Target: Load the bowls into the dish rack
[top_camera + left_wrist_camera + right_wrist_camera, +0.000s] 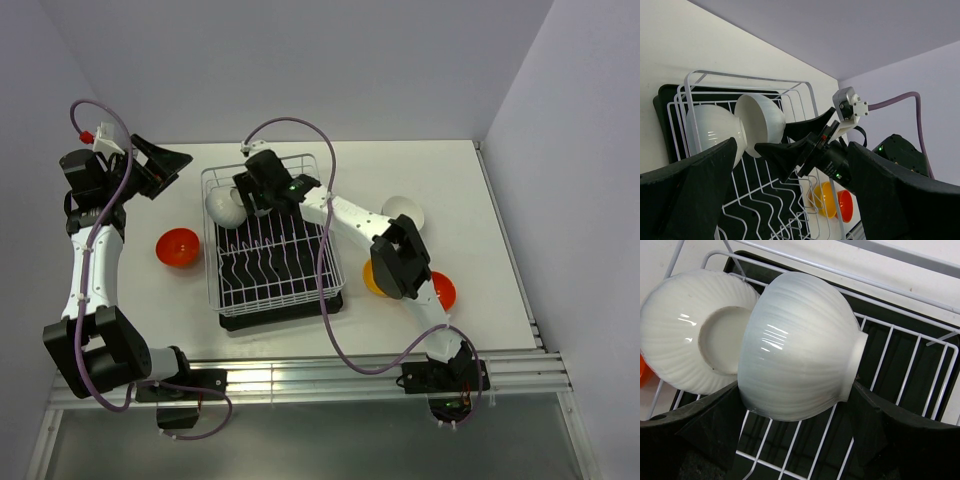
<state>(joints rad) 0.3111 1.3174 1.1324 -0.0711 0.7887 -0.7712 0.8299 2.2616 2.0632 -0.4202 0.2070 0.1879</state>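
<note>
From above, we see the rack [262, 262] mid-table. The right gripper [240, 204] is over its far left corner, against a pale shape that we cannot split into separate bowls from here. The left gripper [166, 172] hangs left of the rack near the table's far edge, spread wide and holding nothing. On the table [480, 240] a red bowl [178, 247] lies left of the rack. Right of the rack lie a white bowl [403, 211], a yellow bowl [369, 282] partly under the right arm, and an orange-red bowl [444, 291] just beside it.

The left wrist view shows two white bowls tipped on edge. The racked bowl [715, 131] is at the rack's corner, and the held bowl [759, 125] is close against it.

In the right wrist view the held bowl sits between both fingers [715, 425]. They are spread wide and seemingly pressing its sides. Its foot is turned right, and it overlaps the racked bowl.
</note>
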